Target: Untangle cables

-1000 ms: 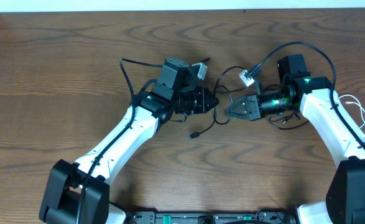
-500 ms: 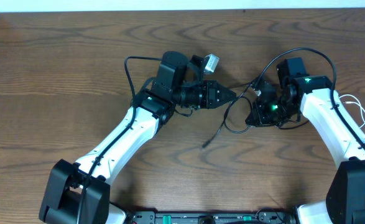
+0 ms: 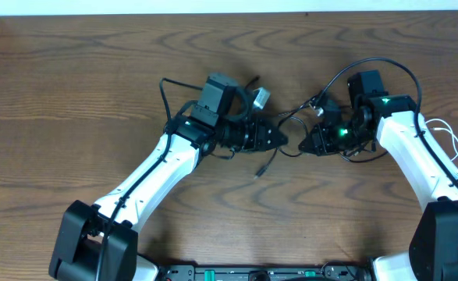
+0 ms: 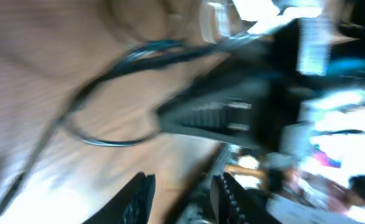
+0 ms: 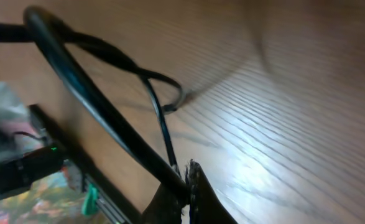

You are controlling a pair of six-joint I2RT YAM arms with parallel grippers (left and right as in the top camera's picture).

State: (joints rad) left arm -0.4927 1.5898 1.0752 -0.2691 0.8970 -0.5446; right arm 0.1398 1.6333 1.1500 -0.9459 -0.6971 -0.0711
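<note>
A thin black cable [image 3: 292,117] loops in the air between my two grippers, and its loose plug end [image 3: 260,172] trails toward the front. My right gripper [image 3: 305,147] is shut on this black cable [image 5: 101,106], which runs up and left from the closed jaws [image 5: 187,173]; a thinner black strand [image 5: 160,118] curls beside it. My left gripper [image 3: 282,140] faces the right one, close to it. In the blurred left wrist view its fingers [image 4: 138,196] stand apart, and the black cable [image 4: 107,140] curves over the wood ahead of the left gripper [image 4: 183,182].
A thin white cable [image 3: 456,142] lies at the table's right edge beside the right arm. Thick black arm cables arc over both wrists [image 3: 369,62]. The table's far edge meets a white wall [image 3: 213,6].
My left gripper's jaws have come apart and it has swung toward the table front. The cable's loop has tightened between the grippers. My right gripper stays shut on the cable.
</note>
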